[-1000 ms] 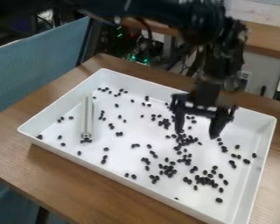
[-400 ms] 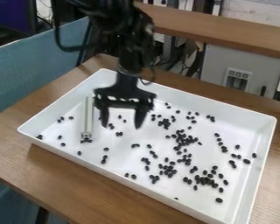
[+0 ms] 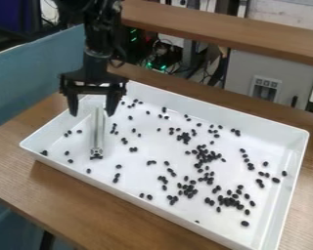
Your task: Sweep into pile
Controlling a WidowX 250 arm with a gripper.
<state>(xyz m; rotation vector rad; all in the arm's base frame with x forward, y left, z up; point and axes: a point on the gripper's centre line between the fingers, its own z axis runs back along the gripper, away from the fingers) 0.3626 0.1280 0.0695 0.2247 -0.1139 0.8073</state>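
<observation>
Okay, your hand hangs wide open near the bar's far end, and you've got beans scattered around the tray, thicker toward the right.

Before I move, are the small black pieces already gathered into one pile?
No, the small black pieces lie scattered across the white tray, some in loose clusters and others on their own.

Single high view, slanting down, mid-distance
</observation>
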